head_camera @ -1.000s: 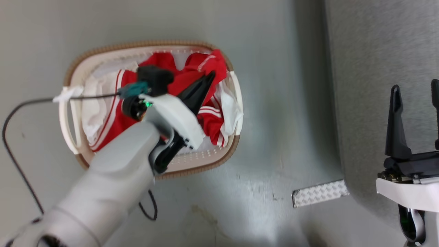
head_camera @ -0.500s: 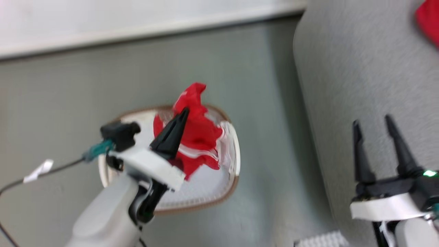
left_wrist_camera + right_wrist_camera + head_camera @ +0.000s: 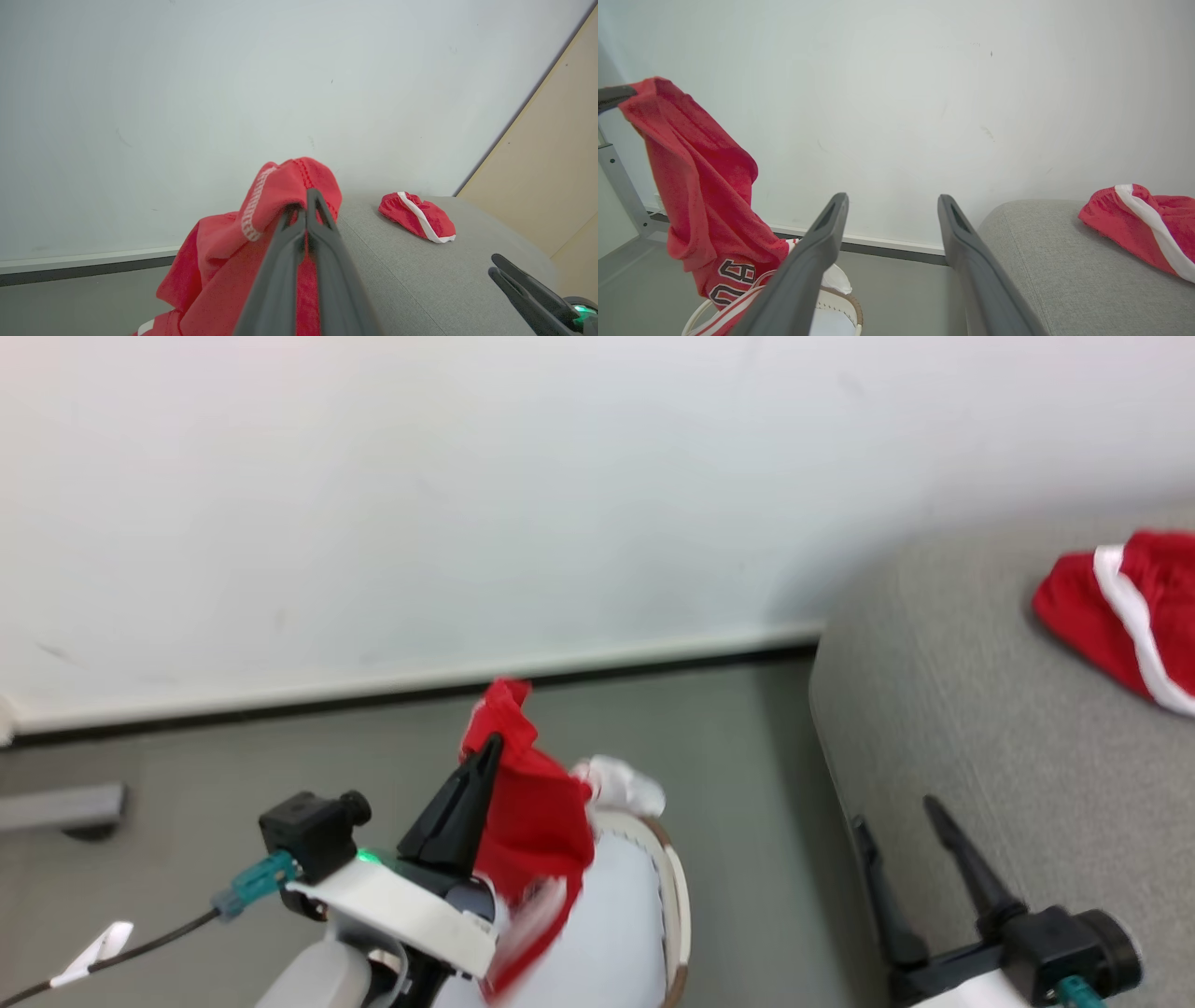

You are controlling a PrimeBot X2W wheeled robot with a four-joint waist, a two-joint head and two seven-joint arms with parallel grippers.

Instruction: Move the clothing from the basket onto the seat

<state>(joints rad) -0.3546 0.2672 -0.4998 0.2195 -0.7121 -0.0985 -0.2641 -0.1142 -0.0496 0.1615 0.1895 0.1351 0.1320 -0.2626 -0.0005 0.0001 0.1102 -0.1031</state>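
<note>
Left hand [image 3: 487, 745] clenched on red garment [image 3: 537, 812], hanging above basket [image 3: 677, 896]. Bare floor [image 3: 747, 821] strip between basket rim and seat [image 3: 980, 728] rounded edge. Right hand [image 3: 893, 812] released, fingers apart, over seat edge. 1 other red garment [image 3: 1120, 607] on seat, well apart from both hands.

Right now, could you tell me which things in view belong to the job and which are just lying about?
Job: bright red jersey shut in the left claw; oval off-white plastic basket with brown rim; grey fabric sofa; red white-striped shorts on it.
Lying about: grey metal bar by the wall; black cable with white tag.
</note>
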